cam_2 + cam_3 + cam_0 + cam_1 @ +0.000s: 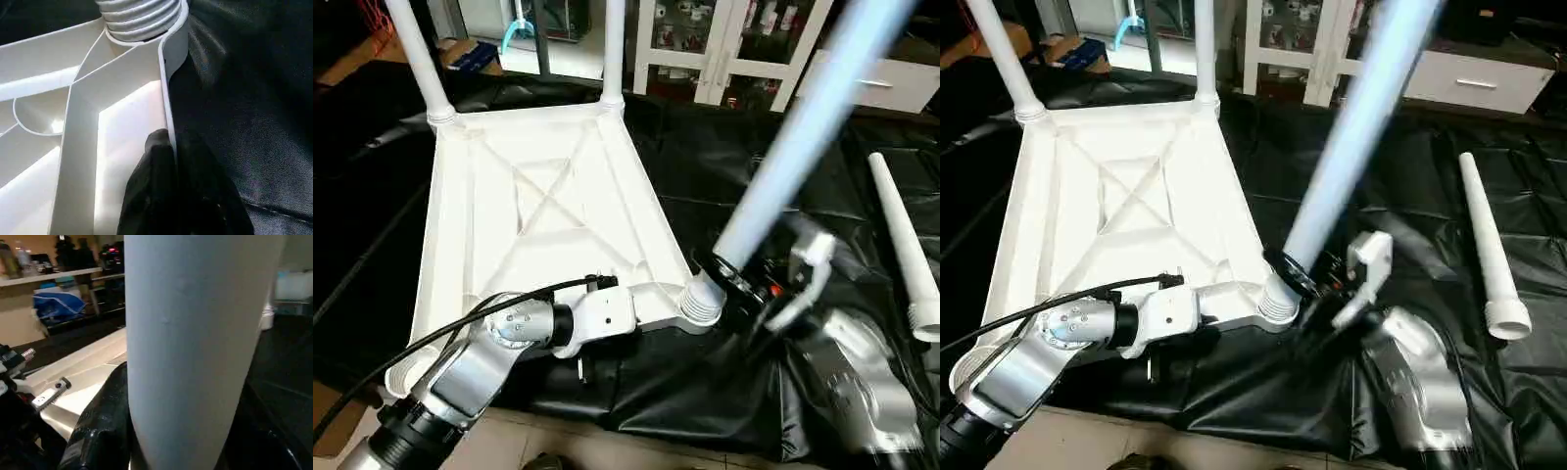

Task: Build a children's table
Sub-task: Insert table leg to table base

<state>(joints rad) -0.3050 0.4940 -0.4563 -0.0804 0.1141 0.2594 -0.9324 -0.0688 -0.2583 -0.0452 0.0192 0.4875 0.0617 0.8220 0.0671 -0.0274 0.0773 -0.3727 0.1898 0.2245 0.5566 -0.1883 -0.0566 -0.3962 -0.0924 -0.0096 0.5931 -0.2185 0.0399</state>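
Your table top (543,211) lies upside down on the black sheet (724,176), ribs up, left of centre. Two legs already stand in the far sockets: the far-left leg (419,59) and the far-right leg (613,49). A third leg (803,137) is in your right gripper (1317,284), its jaws clamped around the leg's thick end, which sits tilted at the near-right socket (702,302); whether it has started to seat I cannot tell. The fourth leg (1487,245) lies loose on the sheet, well to the right. The near-left socket (403,377) looks empty. So I judge you about halfway: two legs in, one being fitted, one to fetch.

Your left gripper (171,186) has its jaws together, pinching the top's near rim (168,103) just left of the near-right socket, steadying the top.

The head views give you the whole layout: all four legs, both arms, and the cabinet (734,49) at the far side. The left wrist view shows what they hide: the black fingers straddling the thin rim wall, with the ribbed socket close beyond. The right wrist view puts the held leg close up between black fingers (105,416).
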